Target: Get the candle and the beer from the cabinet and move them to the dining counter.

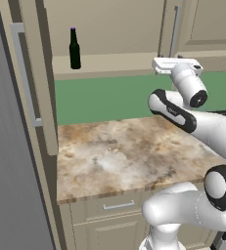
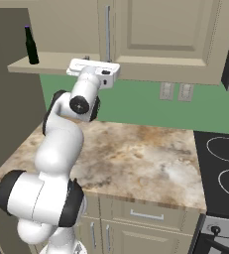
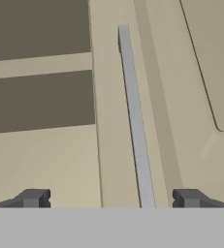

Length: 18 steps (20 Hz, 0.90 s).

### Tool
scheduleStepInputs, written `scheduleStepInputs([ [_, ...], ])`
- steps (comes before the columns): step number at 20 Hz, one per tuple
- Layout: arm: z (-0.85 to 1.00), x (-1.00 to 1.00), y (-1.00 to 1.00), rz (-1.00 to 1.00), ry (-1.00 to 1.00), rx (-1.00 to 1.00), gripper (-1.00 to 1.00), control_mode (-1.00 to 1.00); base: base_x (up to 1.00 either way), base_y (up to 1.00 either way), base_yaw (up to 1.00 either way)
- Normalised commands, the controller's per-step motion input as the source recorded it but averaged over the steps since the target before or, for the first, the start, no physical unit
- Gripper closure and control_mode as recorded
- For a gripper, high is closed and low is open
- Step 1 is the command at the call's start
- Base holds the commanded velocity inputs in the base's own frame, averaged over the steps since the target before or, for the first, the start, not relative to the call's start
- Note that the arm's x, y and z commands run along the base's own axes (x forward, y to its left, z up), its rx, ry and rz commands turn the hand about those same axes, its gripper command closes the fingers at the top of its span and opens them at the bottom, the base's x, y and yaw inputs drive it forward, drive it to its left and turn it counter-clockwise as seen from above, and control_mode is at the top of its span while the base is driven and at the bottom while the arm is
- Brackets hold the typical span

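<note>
Beige cabinet [image 3: 191, 63]: raised-panel door, slim silver bar handle [image 3: 135, 121] ahead of the jaws.
Jaws [image 3: 111, 198]: wide apart, empty, handle between fingertips.
Beer [image 1: 74, 49]: dark glass bottle, open shelf, well left.

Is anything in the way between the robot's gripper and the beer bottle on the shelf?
Nothing visible blocks it. The beer stands upright on the open cabinet shelf, with bare shelf between it and the gripper. The gripper is open, off to the bottle's side, facing a closed cabinet door's silver handle, so it would have to move sideways.
</note>
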Motion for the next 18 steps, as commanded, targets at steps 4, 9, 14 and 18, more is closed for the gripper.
scheduleStepInputs([
  [4,0.16,0.21,-0.05,0.00,0.00,0.00,-1.00,-1.00,0.00,0.00,0.00],
  [9,0.07,0.18,0.00,0.00,0.02,0.00,-1.00,-1.00,0.00,0.00,0.00],
  [14,0.01,0.15,-0.05,0.00,0.00,0.00,-1.00,-1.00,0.00,0.00,0.00],
  [18,0.00,0.21,-0.10,0.00,0.00,0.00,-1.00,-1.00,0.00,0.00,0.00],
])
